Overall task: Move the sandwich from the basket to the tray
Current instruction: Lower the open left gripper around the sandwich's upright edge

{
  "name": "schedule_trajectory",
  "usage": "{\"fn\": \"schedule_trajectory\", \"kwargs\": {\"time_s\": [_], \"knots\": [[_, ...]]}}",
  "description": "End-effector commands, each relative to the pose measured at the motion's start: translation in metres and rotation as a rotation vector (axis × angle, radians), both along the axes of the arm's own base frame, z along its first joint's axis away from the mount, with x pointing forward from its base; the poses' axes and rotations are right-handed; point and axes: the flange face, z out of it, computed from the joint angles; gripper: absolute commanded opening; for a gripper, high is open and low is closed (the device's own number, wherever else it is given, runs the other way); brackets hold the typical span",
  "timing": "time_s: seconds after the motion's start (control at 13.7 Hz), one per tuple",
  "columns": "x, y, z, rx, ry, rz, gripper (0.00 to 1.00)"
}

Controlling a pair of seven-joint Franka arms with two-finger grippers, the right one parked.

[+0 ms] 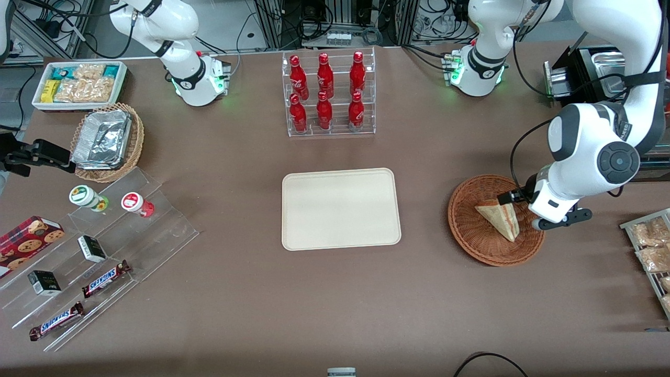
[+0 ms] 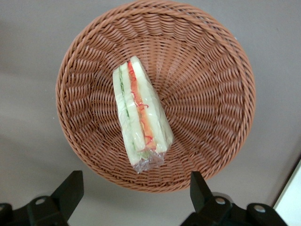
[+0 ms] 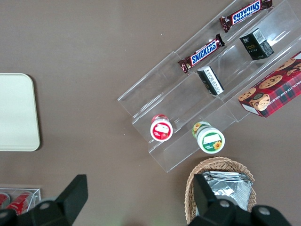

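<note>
Front view: the basket (image 1: 494,220) stands on the table (image 1: 335,293) toward the working arm's end, well apart from the tray (image 1: 340,208), which lies flat at mid-table. The sandwich (image 1: 500,219) lies inside the basket, a wedge pointing roughly toward the camera. The left arm's gripper (image 1: 544,212) hangs over the basket's rim, beside the sandwich; finger spacing is not readable from this angle. A rack of red bottles (image 1: 328,94) stands farther from the camera than the tray.

Left wrist view: both fingers (image 2: 70,190) appear as dark tips spread wide apart, above bare table just outside the basket (image 2: 211,84) rim. They hold nothing and touch nothing. The sandwich (image 2: 140,113), in clear wrap, rests in the basket's middle, striped cut edge upward.

Right wrist view: only a strip of the tray (image 3: 16,113) shows, at the left edge.
</note>
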Motion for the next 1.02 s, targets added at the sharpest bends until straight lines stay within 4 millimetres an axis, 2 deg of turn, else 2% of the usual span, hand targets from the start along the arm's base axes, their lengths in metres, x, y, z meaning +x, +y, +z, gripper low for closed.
{"fn": "schedule_trajectory", "kwargs": {"time_s": [0.0, 0.07, 0.37, 0.95], "knots": [[-0.013, -0.001, -0.015, 0.021, -0.067, 0.137, 1.00], [-0.019, -0.001, -0.021, 0.022, -0.096, 0.180, 1.00], [-0.021, -0.006, -0.033, 0.029, -0.106, 0.246, 1.00], [-0.022, -0.008, -0.051, 0.025, -0.143, 0.283, 1.00]]}}
